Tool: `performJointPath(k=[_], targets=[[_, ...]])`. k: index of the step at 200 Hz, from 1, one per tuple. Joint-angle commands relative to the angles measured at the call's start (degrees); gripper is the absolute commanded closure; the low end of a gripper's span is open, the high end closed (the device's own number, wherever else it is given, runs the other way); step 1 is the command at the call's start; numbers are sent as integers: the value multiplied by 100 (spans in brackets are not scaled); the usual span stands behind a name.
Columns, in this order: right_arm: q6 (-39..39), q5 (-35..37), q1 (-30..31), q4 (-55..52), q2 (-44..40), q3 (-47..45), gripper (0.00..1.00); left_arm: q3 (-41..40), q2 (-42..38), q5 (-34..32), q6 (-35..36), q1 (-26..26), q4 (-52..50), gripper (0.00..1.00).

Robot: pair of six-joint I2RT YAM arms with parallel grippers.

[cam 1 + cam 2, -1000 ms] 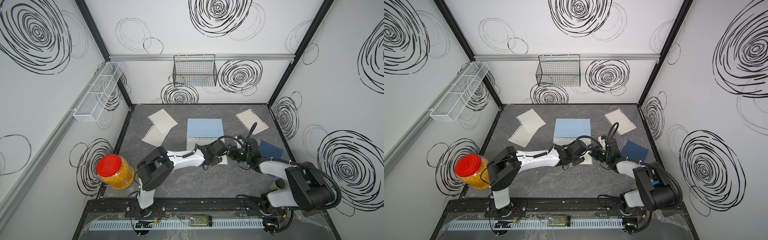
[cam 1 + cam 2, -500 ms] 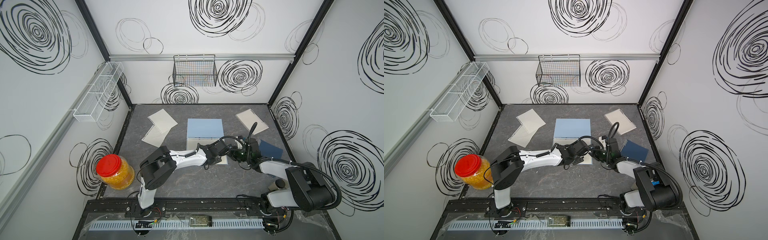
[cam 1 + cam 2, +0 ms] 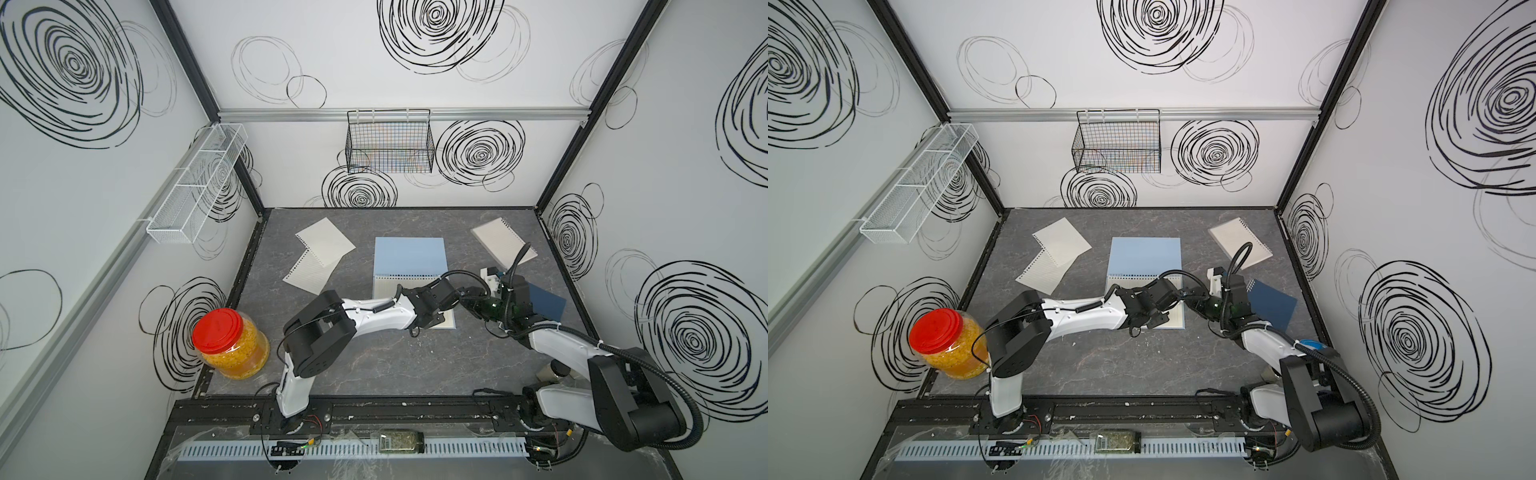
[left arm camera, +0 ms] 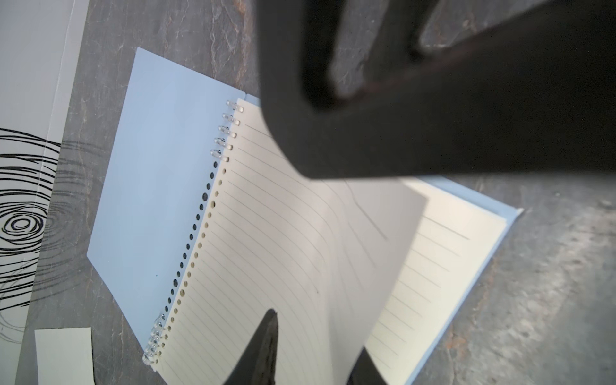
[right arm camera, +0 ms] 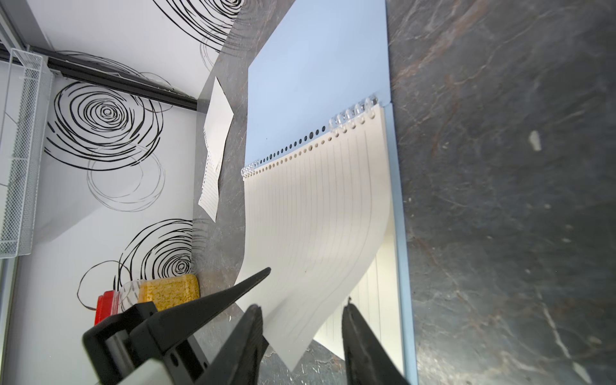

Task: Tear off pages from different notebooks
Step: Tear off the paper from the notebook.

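Dark tabletop (image 3: 374, 365), seemingly stone — swirl-marked white walls (image 3: 353, 54).

Open rectangular wire-bound notebook (image 3: 409, 255): light-blue cover, cream pages (image 4: 283, 250) ruled with grey lines. Dark navy rectangular notebook (image 3: 546, 305) at its three o'clock. Grey veined stone-look tabletop (image 3: 374, 365); white walls (image 3: 353, 54) with black spiral scribbles.

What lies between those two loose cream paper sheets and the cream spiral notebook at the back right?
The open light-blue wire-bound notebook, its cover folded back flat, with bare grey tabletop on either side of it. Both top views show it.
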Motion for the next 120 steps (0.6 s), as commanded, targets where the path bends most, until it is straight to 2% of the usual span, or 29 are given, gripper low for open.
performJointPath(k=[1, 120], targets=[[-117, 92, -70, -295, -220, -123, 57, 231, 159, 172, 13, 8, -113, 68], [-104, 85, -189, -383, -611, -441, 57, 944, 718, 382, -110, 1, -324, 70]])
